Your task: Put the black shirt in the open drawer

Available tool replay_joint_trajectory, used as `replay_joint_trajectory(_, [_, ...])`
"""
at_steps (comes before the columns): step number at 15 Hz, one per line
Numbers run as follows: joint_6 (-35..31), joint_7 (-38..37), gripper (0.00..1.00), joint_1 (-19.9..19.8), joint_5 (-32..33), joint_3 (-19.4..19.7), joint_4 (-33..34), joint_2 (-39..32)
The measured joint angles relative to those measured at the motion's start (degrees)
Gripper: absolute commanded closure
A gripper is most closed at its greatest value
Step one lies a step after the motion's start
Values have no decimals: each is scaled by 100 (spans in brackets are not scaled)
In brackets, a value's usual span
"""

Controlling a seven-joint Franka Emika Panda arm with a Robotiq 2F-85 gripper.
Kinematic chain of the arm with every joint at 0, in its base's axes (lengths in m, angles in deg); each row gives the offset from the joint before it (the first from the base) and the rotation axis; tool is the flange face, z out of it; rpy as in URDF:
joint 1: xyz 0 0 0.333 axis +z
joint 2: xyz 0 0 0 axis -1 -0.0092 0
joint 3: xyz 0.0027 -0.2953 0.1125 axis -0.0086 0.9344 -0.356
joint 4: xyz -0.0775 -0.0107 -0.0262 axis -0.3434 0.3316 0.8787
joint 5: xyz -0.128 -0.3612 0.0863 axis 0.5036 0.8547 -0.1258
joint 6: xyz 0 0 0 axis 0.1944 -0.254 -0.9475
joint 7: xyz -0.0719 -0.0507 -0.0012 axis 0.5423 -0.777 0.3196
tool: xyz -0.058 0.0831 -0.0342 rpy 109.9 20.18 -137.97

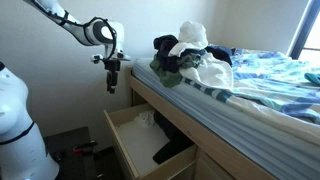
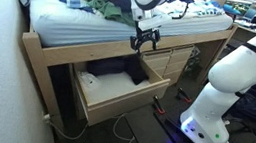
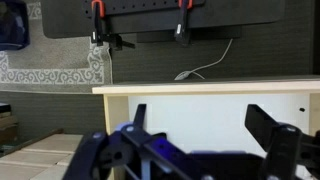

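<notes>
Gripper: the gripper (image 1: 112, 86) hangs in the air over the drawer's front edge. The wrist view shows its jaws spread wide with nothing between them (image 3: 200, 125), and it touches neither cloth nor wood in both exterior views (image 2: 146, 46).

Drawer: the drawer (image 1: 120, 148) is pulled fully out from under the bed (image 1: 260, 90), with its inside open from above (image 2: 129, 97).

Shirt: a black shirt (image 1: 175, 150) appears to lie inside the drawer, at the back toward the bed. In an exterior view it shows as a dark mass low in the box (image 2: 116, 70).

White cloth: a white cloth (image 1: 143, 120) also lies inside the drawer, nearer the front than the shirt.

Pile: a pile (image 1: 190, 50) of mixed clothes sits on the bed above and behind the drawer. It also holds some dark cloth, so whether the black piece in the drawer is the task's own shirt cannot be told for sure.

Done: judged from how things lie, the shirt is already in the drawer and the gripper has let go.

Left: probably little, perhaps only lifting the arm clear. If the wanted shirt is really the one in the pile, the whole pick and drop is yet to do.
</notes>
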Motion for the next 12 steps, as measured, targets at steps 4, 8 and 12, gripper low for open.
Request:
replay_joint_trajectory(4, [0,0,0,0,0,0,0,0])
replay_joint_trajectory(8, [0,0,0,0,0,0,0,0])
replay_joint_trajectory(12, [-15,-24,0,70,22,80,7,6])
